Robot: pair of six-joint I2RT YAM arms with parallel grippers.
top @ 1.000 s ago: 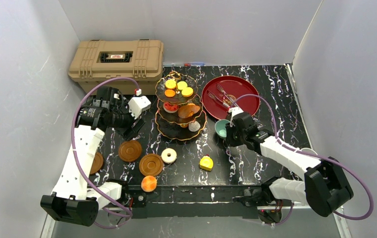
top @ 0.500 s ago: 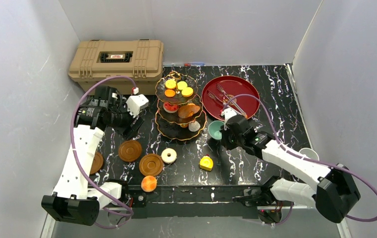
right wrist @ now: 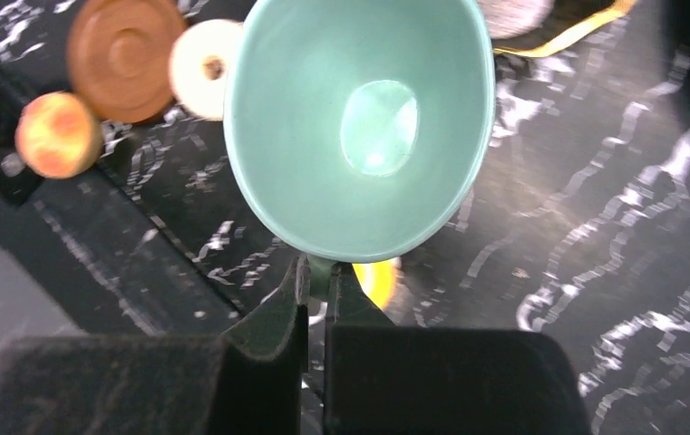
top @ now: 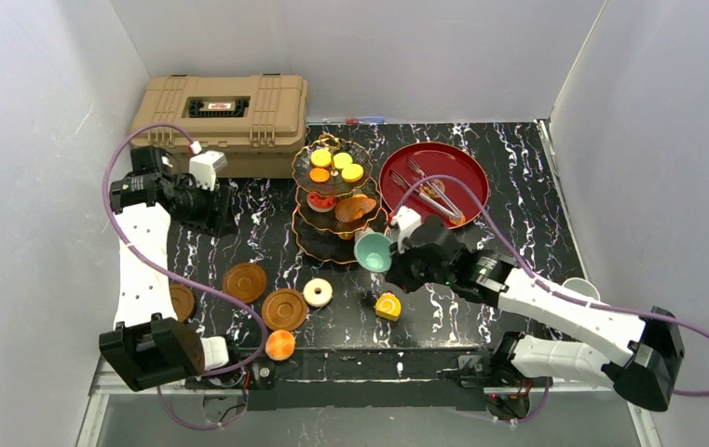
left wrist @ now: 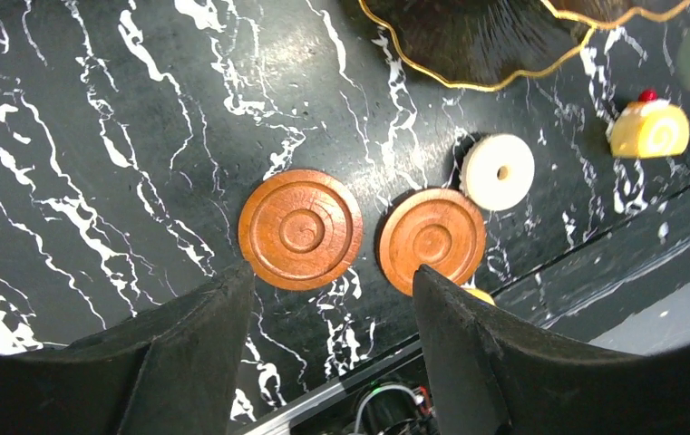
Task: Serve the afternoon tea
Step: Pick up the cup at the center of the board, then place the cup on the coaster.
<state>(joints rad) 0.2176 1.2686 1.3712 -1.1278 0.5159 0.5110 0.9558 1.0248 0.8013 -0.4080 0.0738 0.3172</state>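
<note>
Fingers (right wrist: 273, 326) of the right gripper (right wrist: 320, 276) are pinched almost closed on the small handle of the teal cup (right wrist: 359, 127), at mid-frame in the top view, just lower right of the tiered stand (top: 318, 244). Cup is probably light, rigid and glossy; a handle-only pinch may let it pivot.

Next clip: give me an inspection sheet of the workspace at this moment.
Surface: black marbled table, white veining.
Job's things: three-tier stand holding sweets; three brown saucers, donut, yellow cake, orange macaron near front edge; teal cup held tilted.
Clutter: tan case rear left; red plate with tongs.
Hands: left hand open, empty, above saucers; right hand shut on teal cup.
Cables: purple cables loop from both arms.
Surroundings: grey walls.
</note>
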